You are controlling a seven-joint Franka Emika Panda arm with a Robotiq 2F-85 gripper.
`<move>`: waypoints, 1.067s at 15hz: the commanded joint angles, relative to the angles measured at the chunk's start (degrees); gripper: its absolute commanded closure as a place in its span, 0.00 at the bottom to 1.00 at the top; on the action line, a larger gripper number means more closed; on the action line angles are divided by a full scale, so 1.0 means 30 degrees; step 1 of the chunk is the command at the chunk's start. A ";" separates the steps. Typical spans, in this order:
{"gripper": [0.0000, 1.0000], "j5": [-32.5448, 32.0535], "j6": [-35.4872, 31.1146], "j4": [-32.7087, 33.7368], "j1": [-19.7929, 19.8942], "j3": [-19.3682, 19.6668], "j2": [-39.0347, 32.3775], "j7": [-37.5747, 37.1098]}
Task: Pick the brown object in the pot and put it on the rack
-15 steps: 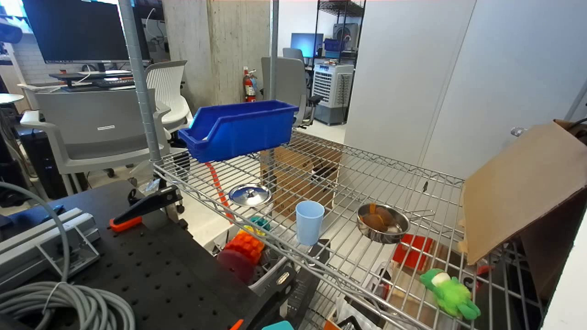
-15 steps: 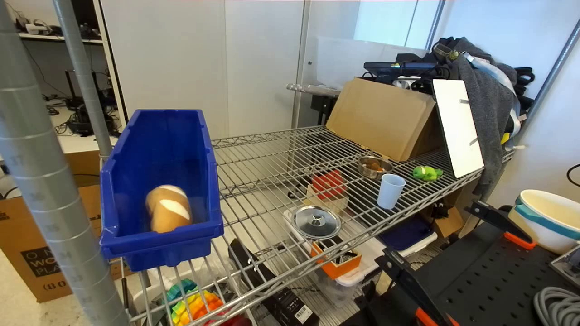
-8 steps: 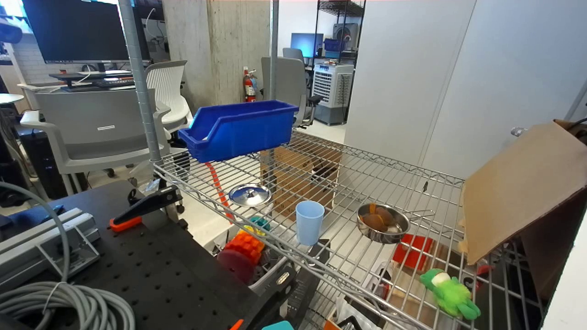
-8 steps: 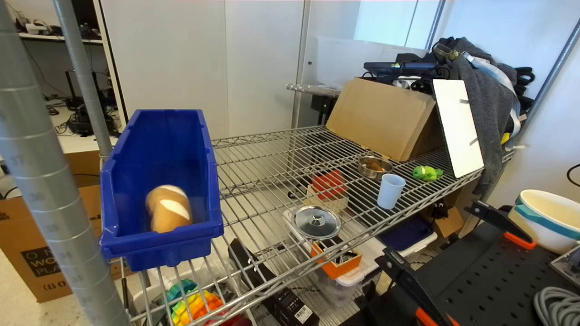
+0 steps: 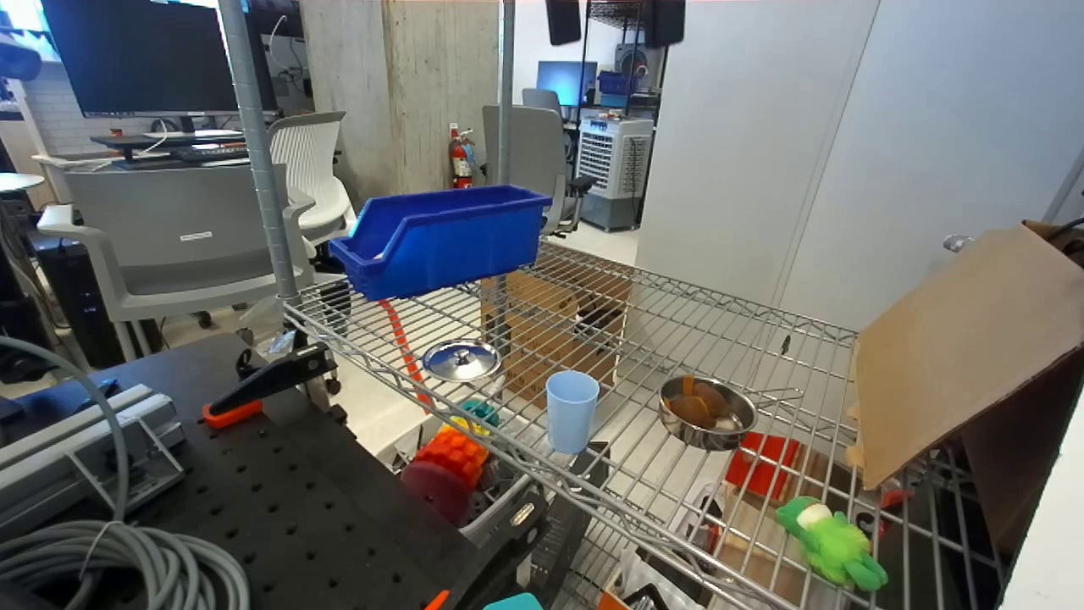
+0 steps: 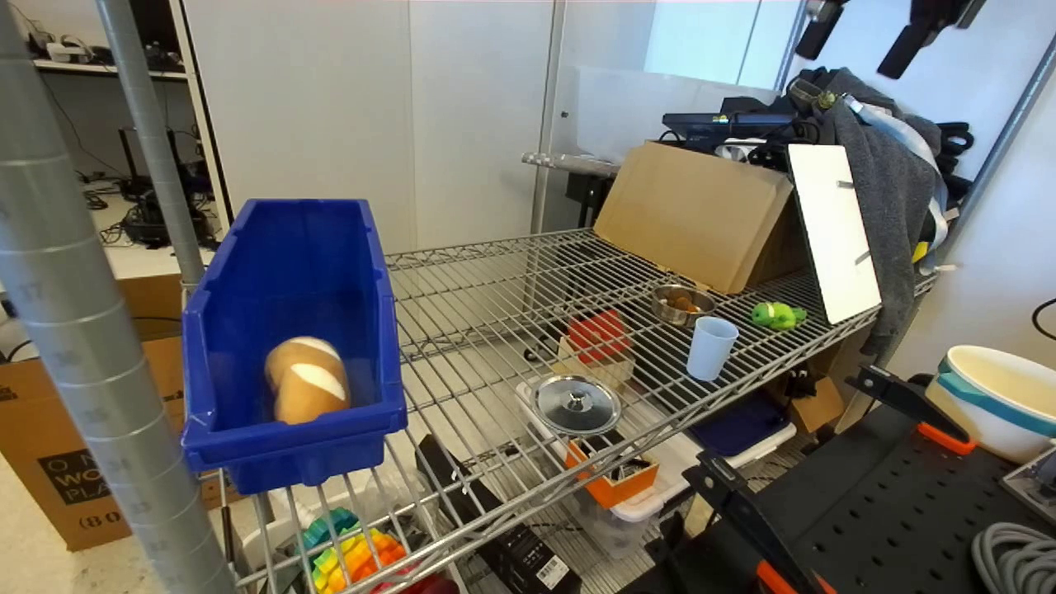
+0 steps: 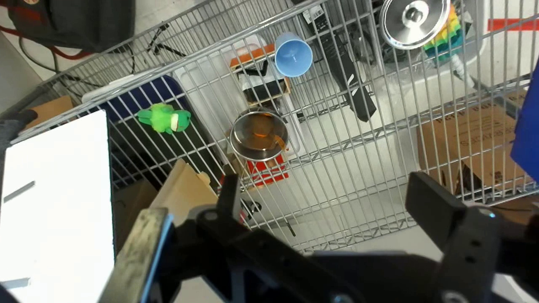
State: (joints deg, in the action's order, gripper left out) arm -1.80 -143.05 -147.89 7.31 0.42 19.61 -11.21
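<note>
The brown object point(image 5: 693, 410) is a roundish lump in the small silver pot point(image 5: 707, 439), with an orange piece beside it. The pot stands on the wire rack point(image 5: 720, 292); the brown object also shows in the wrist view point(image 7: 257, 125) in the pot point(image 7: 236, 147). My gripper point(image 7: 322, 185) is open, with its fingers wide apart and nothing between them. It hangs high above the rack, and its fingertips show at the top edge of both exterior views point(image 5: 615, 38) point(image 6: 854, 62). The pot lies beyond the left finger in the wrist view.
A light-blue cup point(image 5: 572, 413) stands by the pot. A silver lid point(image 5: 462, 361), a green toy point(image 5: 832, 542) and a blue bin point(image 6: 289, 445) with a tan item point(image 6: 307, 381) are on the rack. A cardboard box point(image 6: 693, 214) and white panel point(image 6: 835, 235) stand beyond the pot.
My gripper has come into both exterior views from the top; it was out of sight in the earlier frames. The pot, brown object and other things have not moved.
</note>
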 commanded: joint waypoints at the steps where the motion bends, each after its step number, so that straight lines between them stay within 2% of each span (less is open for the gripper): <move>1: 0.00 0.1003 -0.0525 0.2543 -0.0254 0.0572 -0.4201 0.0089; 8: 0.00 0.3588 -0.1287 0.6458 -0.0437 0.0695 -1.0617 -0.0010; 13: 0.00 0.3892 -0.2029 0.8796 -0.0341 0.0867 -1.3847 -0.0215; 16: 0.00 0.3336 -0.1781 0.9988 -0.0485 0.1237 -1.5338 -0.0410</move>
State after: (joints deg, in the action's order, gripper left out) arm 8.47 -148.51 -122.30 6.83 2.70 -22.03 -11.76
